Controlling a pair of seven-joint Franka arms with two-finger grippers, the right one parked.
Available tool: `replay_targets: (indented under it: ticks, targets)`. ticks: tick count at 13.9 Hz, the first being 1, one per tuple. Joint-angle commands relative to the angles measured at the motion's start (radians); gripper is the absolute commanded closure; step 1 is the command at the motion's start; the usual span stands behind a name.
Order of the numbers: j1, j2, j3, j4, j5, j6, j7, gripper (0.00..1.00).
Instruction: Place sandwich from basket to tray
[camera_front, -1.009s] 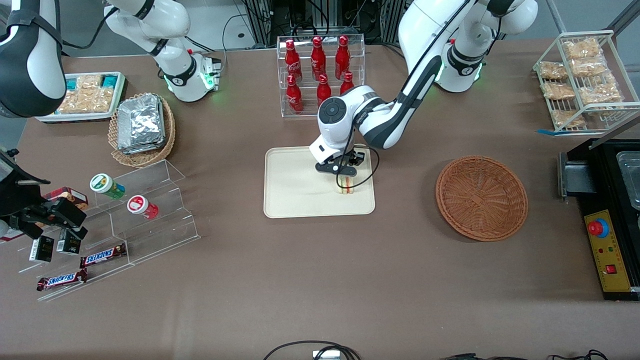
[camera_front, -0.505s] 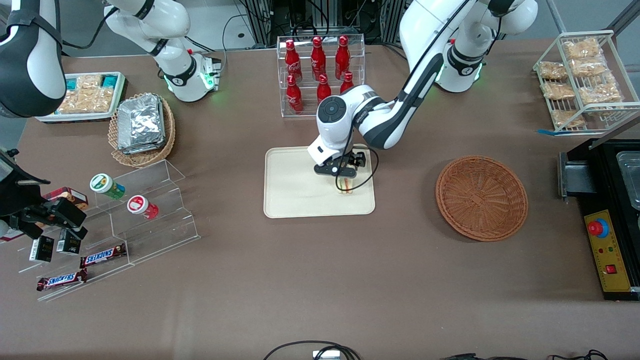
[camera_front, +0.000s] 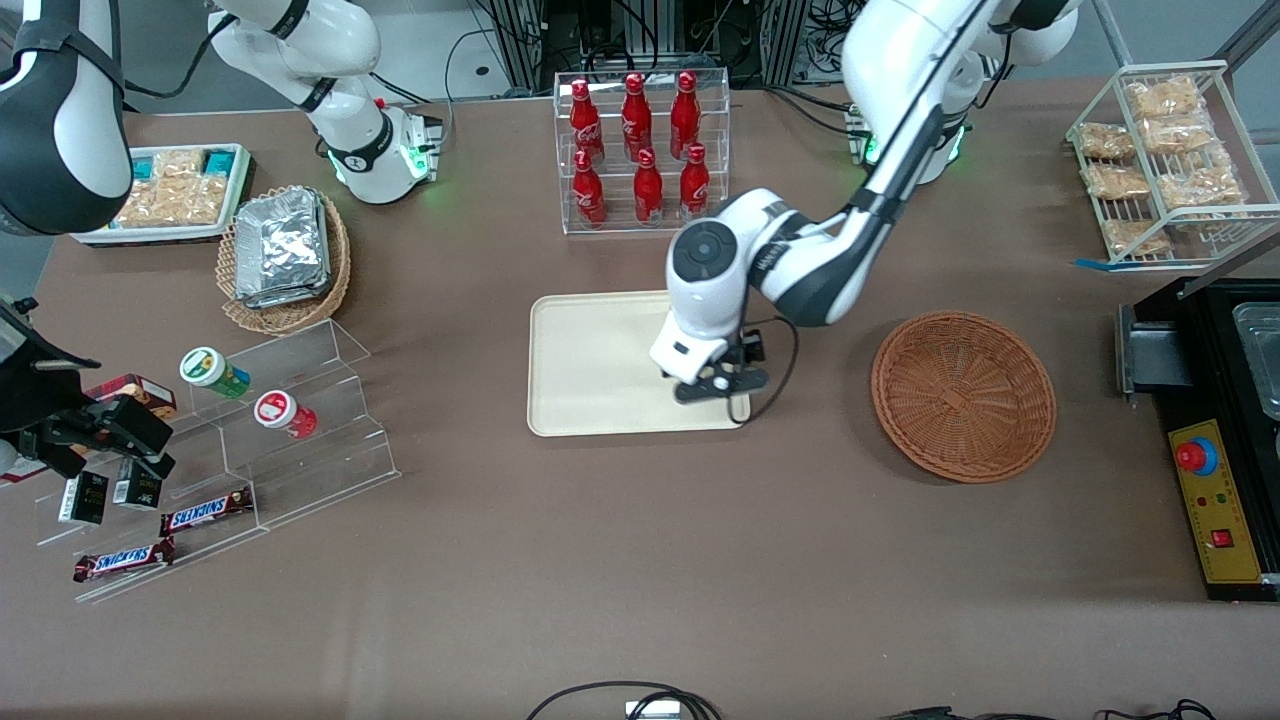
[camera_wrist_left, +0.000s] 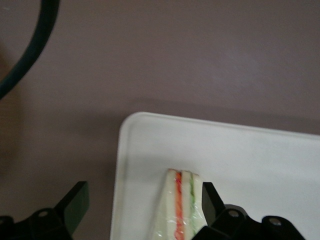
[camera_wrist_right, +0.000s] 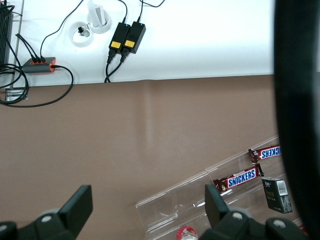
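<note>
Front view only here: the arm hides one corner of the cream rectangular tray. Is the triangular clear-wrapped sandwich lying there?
Observer: Yes. The wrist view shows the triangular clear-wrapped sandwich on the cream rectangular tray, close to its rounded corner.
Operator: Is the gripper clamped on it?
Observer: No. The left gripper, above that corner, is open; one finger hangs over the brown table, off the tray.
Operator: The other finger?
Observer: Right by the sandwich's edge in the wrist view; whether it touches, I cannot tell.
</note>
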Motion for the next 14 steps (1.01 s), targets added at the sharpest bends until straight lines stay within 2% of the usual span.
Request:
replay_targets:
  ticks: [1,6,11,14]
  targets:
    - [0.071,-0.053,-0.007,0.039,0.002,-0.099,-0.018,0.01]
    - [0.189,-0.114,-0.005,0.056,0.013,-0.223,0.031,0.01]
    - [0.362,-0.220,-0.007,0.058,-0.001,-0.344,0.303,0.01]
    - [0.474,-0.294,-0.007,0.059,-0.058,-0.405,0.494,0.01]
